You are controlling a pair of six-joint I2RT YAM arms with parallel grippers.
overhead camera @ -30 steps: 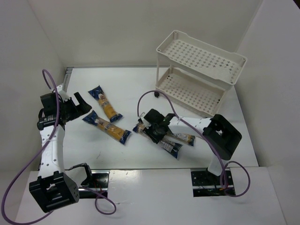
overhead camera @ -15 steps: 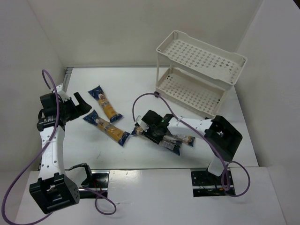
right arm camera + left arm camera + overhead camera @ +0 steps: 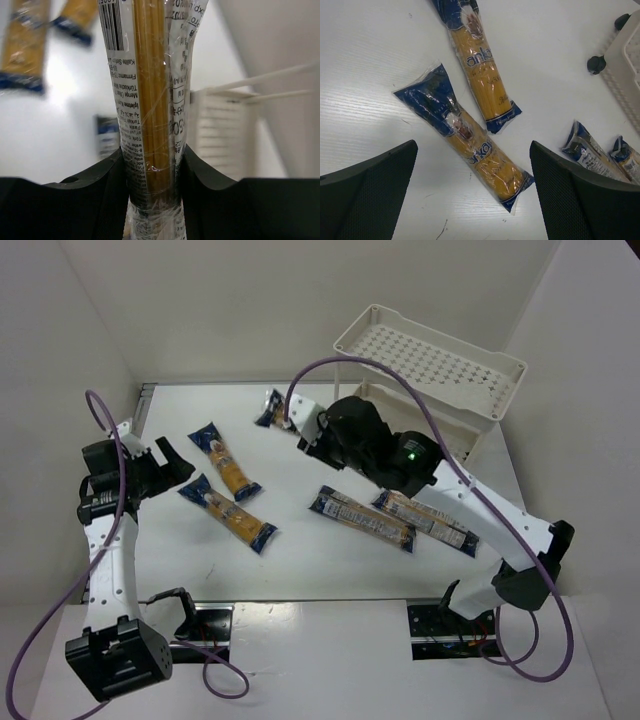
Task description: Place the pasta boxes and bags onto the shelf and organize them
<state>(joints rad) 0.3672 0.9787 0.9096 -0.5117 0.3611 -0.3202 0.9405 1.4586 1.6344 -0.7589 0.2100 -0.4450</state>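
Observation:
My right gripper (image 3: 306, 430) is shut on one pasta packet (image 3: 270, 407) and holds it above the table, left of the cream two-tier shelf (image 3: 430, 368). In the right wrist view the packet (image 3: 152, 90) is clamped between both fingers of the gripper (image 3: 152, 167), with the shelf (image 3: 220, 130) blurred behind. Two packets (image 3: 225, 464) (image 3: 232, 515) lie at the left. Two more (image 3: 362, 519) (image 3: 426, 523) lie at centre right. My left gripper (image 3: 166, 462) is open and empty; in its wrist view the gripper (image 3: 474, 150) hovers over the nearer left packet (image 3: 470, 142).
White walls close in the table at the back and both sides. The shelf's dark wheels (image 3: 596, 64) show at the left wrist view's right edge. The right arm's purple cable (image 3: 330, 365) arcs in front of the shelf.
My right gripper has lifted one packet from the centre group and carried it up and toward the far left, beside the shelf. Two packets stay behind. The left arm has barely moved.

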